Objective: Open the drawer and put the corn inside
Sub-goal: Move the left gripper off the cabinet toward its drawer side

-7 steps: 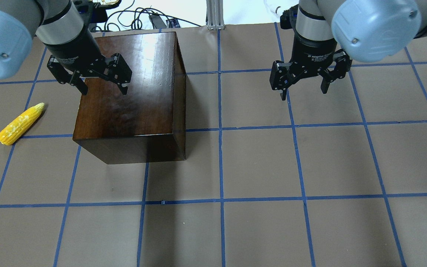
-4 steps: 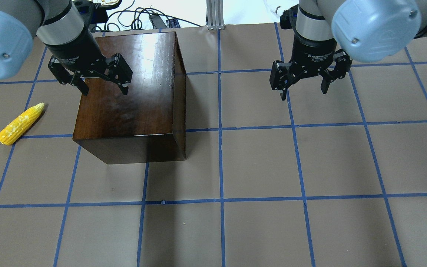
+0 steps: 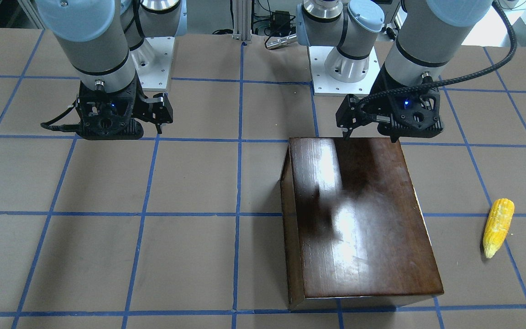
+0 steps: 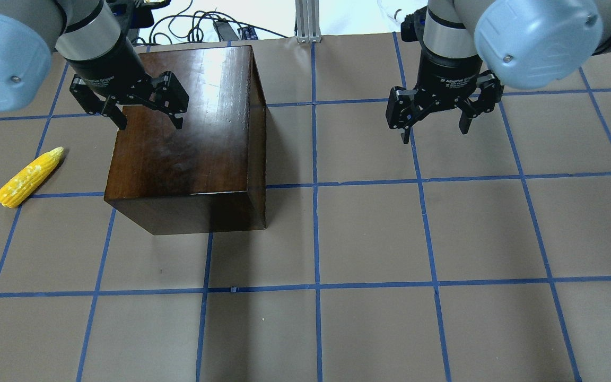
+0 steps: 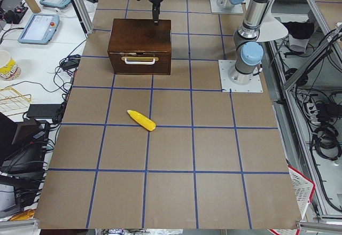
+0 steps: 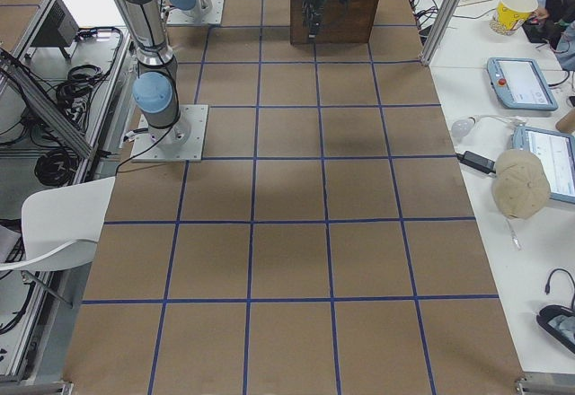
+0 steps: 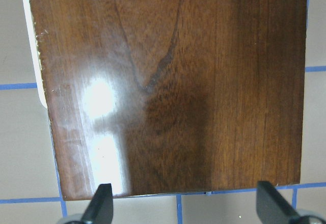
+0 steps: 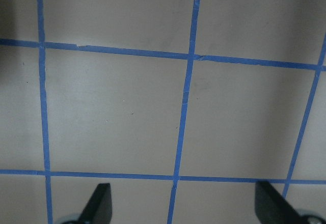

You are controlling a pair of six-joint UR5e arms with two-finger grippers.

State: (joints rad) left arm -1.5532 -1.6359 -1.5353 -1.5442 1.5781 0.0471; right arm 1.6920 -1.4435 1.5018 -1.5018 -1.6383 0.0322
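The glossy dark-brown wooden box (image 4: 189, 138) stands left of the table's middle. Its drawer (image 5: 140, 60) is shut; the front panel with a pale handle faces the table's left end and shows only in the exterior left view. The yellow corn (image 4: 29, 176) lies on the table left of the box, apart from it, and also shows in the front-facing view (image 3: 498, 227). My left gripper (image 4: 150, 126) is open and empty above the box's top near its robot-side edge (image 7: 173, 81). My right gripper (image 4: 435, 134) is open and empty over bare table.
The table is brown paper with a blue tape grid (image 4: 316, 185). Cables (image 4: 204, 26) and an aluminium post (image 4: 305, 21) sit at the far edge. The arm bases (image 3: 340, 68) stand at the robot's side. A side bench with tablets (image 5: 40, 26) lies beyond the box.
My left gripper has shifted slightly up the overhead view, staying open over the box. The right gripper, box and corn have not moved.
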